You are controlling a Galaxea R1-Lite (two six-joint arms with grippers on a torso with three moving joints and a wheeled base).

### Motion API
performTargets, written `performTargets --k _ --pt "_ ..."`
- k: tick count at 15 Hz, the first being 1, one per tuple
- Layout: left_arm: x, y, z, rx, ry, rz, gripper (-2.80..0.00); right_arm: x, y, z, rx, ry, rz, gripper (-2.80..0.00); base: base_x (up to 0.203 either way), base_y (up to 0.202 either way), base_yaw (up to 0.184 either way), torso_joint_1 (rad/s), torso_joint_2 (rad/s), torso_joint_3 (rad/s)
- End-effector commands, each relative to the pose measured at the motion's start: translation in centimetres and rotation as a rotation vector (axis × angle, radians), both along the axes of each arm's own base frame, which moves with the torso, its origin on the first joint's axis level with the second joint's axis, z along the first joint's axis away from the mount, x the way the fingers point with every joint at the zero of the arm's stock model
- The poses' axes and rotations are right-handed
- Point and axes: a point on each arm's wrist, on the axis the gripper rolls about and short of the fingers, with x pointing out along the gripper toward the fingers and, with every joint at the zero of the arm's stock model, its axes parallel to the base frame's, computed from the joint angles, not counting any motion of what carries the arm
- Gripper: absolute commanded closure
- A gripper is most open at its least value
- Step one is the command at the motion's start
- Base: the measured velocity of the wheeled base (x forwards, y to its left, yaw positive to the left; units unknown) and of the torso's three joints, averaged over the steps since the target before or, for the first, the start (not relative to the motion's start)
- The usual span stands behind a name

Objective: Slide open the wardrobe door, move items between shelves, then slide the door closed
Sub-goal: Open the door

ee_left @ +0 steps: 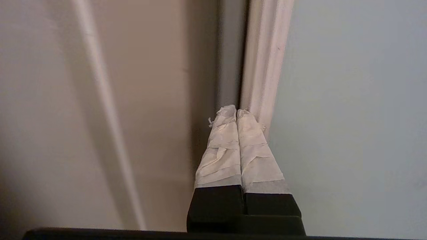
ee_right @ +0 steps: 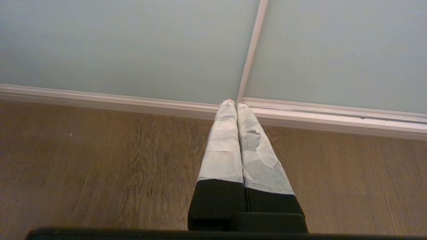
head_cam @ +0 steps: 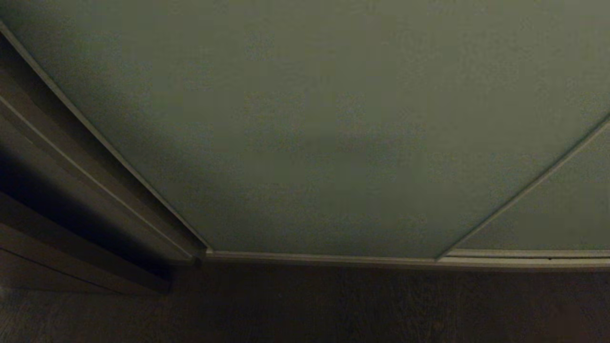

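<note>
No writing, brand or label can be read on anything in view. The sliding wardrobe door (head_cam: 305, 119) fills most of the head view: a wide, matte, pale grey-green panel, edged by a slim light metal frame (head_cam: 324, 258) along its bottom and up its left side. It is seen shut against the pale beige frame (head_cam: 62, 190) on the robot's left, and its top is cut off by the picture's edge. A second panel (head_cam: 548, 219) of the same colour is seen at the right, parted from the first by a thin light strip. The head view is dim, so the floor (head_cam: 333, 305) below the track is hard to make out there; in the right wrist view it is shown as brown wood-grain boards (ee_right: 100, 160).

Neither arm is seen in the head view. In the left wrist view the left tool (ee_left: 237, 111) is shown with its tape-wrapped fingers (ee_left: 220, 153) pressed together, nothing between them, their tips at the dark gap between the door's light edge strip (ee_left: 263, 66) and the beige frame (ee_left: 140, 100); whether the strip is touched cannot be told. The right tool (ee_right: 235, 103) is likewise pressed together and empty, low above the floor and pointed at the bottom track (ee_right: 333, 118) where the two panels meet.
</note>
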Motion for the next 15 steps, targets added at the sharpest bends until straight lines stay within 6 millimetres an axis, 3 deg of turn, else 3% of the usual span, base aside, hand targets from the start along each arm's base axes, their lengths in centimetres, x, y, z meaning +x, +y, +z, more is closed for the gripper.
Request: performTargets --k 1,10,12,15 --pt "-1.4 -0.6 -0.1 0.011 -0.014 -0.016 0.00 0.0 0.0 0.0 0.000 0.001 0.000 0.00 0.000 0.000 0.000 0.000 0.00 0.000" --pt "-6.2 -2.1 -0.9 -0.004 -0.058 0.040 0.00 0.0 0.0 0.0 0.000 0.000 -0.001 0.00 0.000 0.000 0.000 0.000 0.00 0.000" --pt "-5.6 -1.9 -1.2 -0.012 -0.030 0.046 0.00 0.0 0.0 0.0 0.000 0.000 0.001 0.00 0.000 0.000 0.000 0.000 0.00 0.000" --pt "-3.2 -1.0 -1.3 -0.029 0.030 0.048 0.00 0.0 0.0 0.0 0.000 0.000 0.001 0.00 0.000 0.000 0.000 0.000 0.00 0.000"
